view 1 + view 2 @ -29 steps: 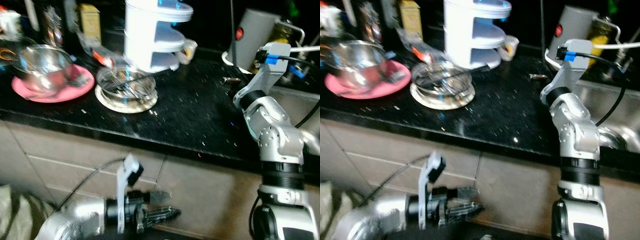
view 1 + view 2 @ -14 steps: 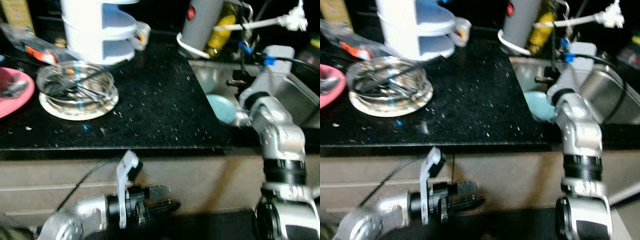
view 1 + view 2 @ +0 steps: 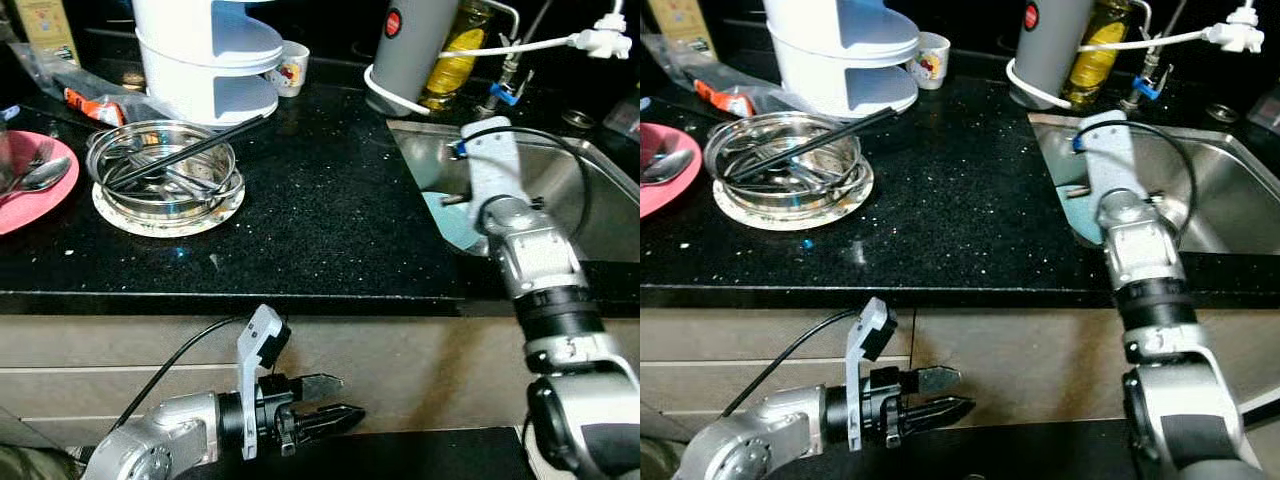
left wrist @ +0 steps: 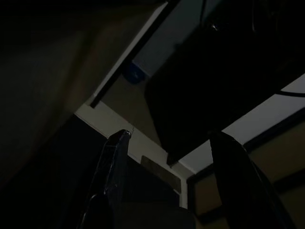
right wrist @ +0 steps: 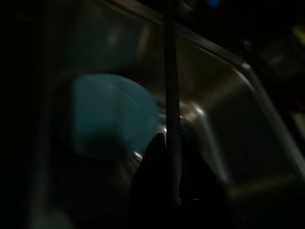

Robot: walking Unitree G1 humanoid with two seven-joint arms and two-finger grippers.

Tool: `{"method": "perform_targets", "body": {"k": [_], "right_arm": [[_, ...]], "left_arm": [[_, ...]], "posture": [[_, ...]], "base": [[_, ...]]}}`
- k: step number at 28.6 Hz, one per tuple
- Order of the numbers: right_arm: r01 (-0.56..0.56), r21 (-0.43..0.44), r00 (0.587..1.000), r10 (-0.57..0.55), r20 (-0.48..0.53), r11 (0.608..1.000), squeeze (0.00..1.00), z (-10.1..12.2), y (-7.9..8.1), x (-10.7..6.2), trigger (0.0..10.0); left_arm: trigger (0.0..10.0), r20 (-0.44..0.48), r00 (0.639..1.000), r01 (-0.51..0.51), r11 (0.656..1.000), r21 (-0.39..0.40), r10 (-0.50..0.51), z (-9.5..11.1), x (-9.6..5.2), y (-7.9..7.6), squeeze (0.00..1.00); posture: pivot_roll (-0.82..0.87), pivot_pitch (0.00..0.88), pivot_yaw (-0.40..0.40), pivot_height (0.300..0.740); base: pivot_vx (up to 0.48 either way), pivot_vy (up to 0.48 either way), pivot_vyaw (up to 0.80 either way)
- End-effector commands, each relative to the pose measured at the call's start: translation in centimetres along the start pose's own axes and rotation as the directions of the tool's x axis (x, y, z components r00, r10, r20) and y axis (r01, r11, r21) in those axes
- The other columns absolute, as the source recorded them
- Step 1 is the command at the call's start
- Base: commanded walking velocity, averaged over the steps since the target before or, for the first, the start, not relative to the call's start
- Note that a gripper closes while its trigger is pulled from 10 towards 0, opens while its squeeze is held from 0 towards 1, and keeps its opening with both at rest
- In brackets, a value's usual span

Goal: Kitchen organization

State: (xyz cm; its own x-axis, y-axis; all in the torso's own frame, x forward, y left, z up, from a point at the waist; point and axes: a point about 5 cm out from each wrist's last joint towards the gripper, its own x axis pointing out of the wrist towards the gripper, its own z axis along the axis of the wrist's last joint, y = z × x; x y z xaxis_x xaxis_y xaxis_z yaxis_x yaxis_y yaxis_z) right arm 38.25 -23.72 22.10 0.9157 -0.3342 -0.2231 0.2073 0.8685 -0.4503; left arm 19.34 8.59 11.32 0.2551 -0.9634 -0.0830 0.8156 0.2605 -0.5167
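My right gripper (image 5: 172, 143) is over the steel sink (image 3: 585, 205), shut on a thin dark stick (image 5: 170, 71) that looks like a chopstick. A light blue plate (image 5: 109, 114) lies in the sink just beyond it, at the sink's near-left corner (image 3: 452, 222). In the eye views the silver wrist hides the fingers. On the black counter a steel bowl (image 3: 165, 170) on a white plate holds cutlery and a black chopstick (image 3: 190, 150). My left gripper (image 3: 335, 415) hangs low before the cabinet fronts, open and empty.
A pink plate (image 3: 30, 190) with a spoon lies at the counter's left. Behind stand a white tiered container (image 3: 210, 50), a small cup (image 3: 292, 68), a grey flask (image 3: 415, 50) and a yellow bottle (image 3: 455, 60). A white tap arm (image 3: 540, 42) reaches over the sink.
The view has swung right, bringing the sink into sight. My right arm has come down over the sink toward the blue plate. The left arm stays low.
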Motion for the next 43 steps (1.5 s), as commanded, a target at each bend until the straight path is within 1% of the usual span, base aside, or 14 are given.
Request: {"method": "perform_targets", "body": {"k": [1, 5, 10, 18, 21, 24, 26, 30, 32, 35, 36, 39, 42, 43], "right_arm": [[0.061, -0.018, 0.997, -0.061, -0.051, 0.998, 0.00, -0.8, -1.1, 0.3, 10.0], [0.060, -0.010, 0.998, -0.060, -0.024, 0.998, 0.00, -1.1, -1.1, 0.5, 10.0], [-0.120, 0.144, 0.992, 0.113, 0.056, 0.982, 0.00, -1.1, 0.0, 0.1, 10.0], [-0.170, 0.204, 0.981, 0.146, 0.128, 0.964, 0.00, -0.3, 0.8, 0.1, 10.0], [-0.213, 0.216, 0.967, 0.175, 0.186, 0.953, 0.00, 0.6, 1.6, 0.1, 10.0], [-0.326, 0.246, 0.915, 0.240, 0.323, 0.913, 0.00, 2.5, 3.1, -0.5, 10.0], [-0.341, 0.254, 0.909, 0.249, 0.333, 0.905, 0.00, 2.8, 3.4, -0.6, 10.0], [-0.372, 0.223, 0.896, 0.286, 0.340, 0.901, 0.00, 4.1, 5.6, -0.6, 10.0], [-0.372, 0.223, 0.896, 0.286, 0.340, 0.901, 0.00, 4.1, 5.6, -0.6, 10.0], [-0.393, 0.165, 0.891, 0.331, 0.310, 0.905, 0.00, 4.6, 8.2, -0.5, 10.0], [-0.393, 0.165, 0.891, 0.331, 0.310, 0.905, 0.00, 4.6, 8.2, -0.5, 10.0], [-0.336, 0.065, 0.915, 0.309, 0.260, 0.940, 0.00, 4.5, 9.6, -0.2, 10.0], [-0.242, -0.014, 0.943, 0.239, 0.230, 0.970, 0.00, 4.3, 9.3, 0.2, 10.0], [-0.226, 0.001, 0.950, 0.220, 0.223, 0.974, 0.73, 4.3, 9.0, 0.3, 10.0]], "left_arm": [[10.0, -0.014, 1.000, 0.022, 1.000, 0.020, -0.021, -0.1, 0.3, -0.6, 0.00], [10.0, -0.022, 0.999, 0.032, 0.999, 0.026, -0.032, -0.2, 0.3, -0.8, 0.00], [10.0, -0.028, 0.999, 0.035, 0.999, 0.032, -0.034, -0.1, 0.3, -0.7, 0.00], [10.0, -0.025, 0.999, 0.045, 0.997, 0.055, -0.043, 0.3, 0.6, -0.9, 0.00], [10.0, -0.023, 0.999, 0.044, 0.997, 0.064, -0.042, 0.4, 0.7, -0.9, 0.00], [10.0, -0.014, 0.999, 0.036, 0.997, 0.070, -0.035, 0.4, 0.8, -0.8, 0.00], [10.0, -0.013, 0.999, 0.035, 0.997, 0.070, -0.035, 0.4, 0.8, -0.8, 0.00], [10.0, -0.010, 0.999, 0.032, 0.997, 0.070, -0.032, 0.3, 0.9, -0.9, 0.00], [10.0, -0.010, 0.999, 0.032, 0.997, 0.070, -0.032, 0.3, 0.9, -0.9, 0.00], [10.0, -0.006, 1.000, 0.028, 0.997, 0.071, -0.028, 0.3, 1.1, -1.0, 0.00], [10.0, -0.006, 1.000, 0.028, 0.997, 0.071, -0.028, 0.3, 1.1, -1.0, 0.00], [10.0, -0.004, 1.000, 0.026, 0.997, 0.070, -0.026, 0.3, 1.1, -1.2, 0.00], [10.0, 0.001, 1.000, 0.019, 0.998, 0.062, -0.019, 0.2, 1.0, -1.4, 0.00], [10.0, 0.002, 1.000, 0.017, 0.998, 0.060, -0.017, 0.2, 1.0, -1.5, 0.00]], "posture": [[0.14, 0.038, -0.186, 0.740], [0.14, 0.039, -0.185, 0.740], [0.14, 0.040, -0.178, 0.740], [0.14, 0.033, -0.173, 0.740], [0.15, 0.029, -0.173, 0.740], [0.15, 0.020, -0.174, 0.740], [0.15, 0.020, -0.174, 0.740], [0.16, 0.022, -0.177, 0.740], [0.16, 0.022, -0.177, 0.740], [0.17, 0.036, -0.184, 0.740], [0.17, 0.036, -0.184, 0.740], [0.18, 0.048, -0.191, 0.740], [0.18, 0.060, -0.193, 0.740], [0.19, 0.066, -0.194, 0.740]], "base": [[0.000, 0.000, 0.00], [0.000, 0.000, 0.00], [0.000, 0.000, -0.16], [0.000, 0.000, -0.77], [0.000, 0.000, -0.77], [0.000, 0.000, -0.50], [0.000, 0.000, 0.00], [0.000, 0.000, 0.00], [0.000, 0.000, 0.00], [0.000, 0.000, 0.00], [0.000, 0.000, 0.00], [0.000, 0.000, 0.00], [0.000, 0.000, 0.00], [0.000, 0.000, 0.00]]}}
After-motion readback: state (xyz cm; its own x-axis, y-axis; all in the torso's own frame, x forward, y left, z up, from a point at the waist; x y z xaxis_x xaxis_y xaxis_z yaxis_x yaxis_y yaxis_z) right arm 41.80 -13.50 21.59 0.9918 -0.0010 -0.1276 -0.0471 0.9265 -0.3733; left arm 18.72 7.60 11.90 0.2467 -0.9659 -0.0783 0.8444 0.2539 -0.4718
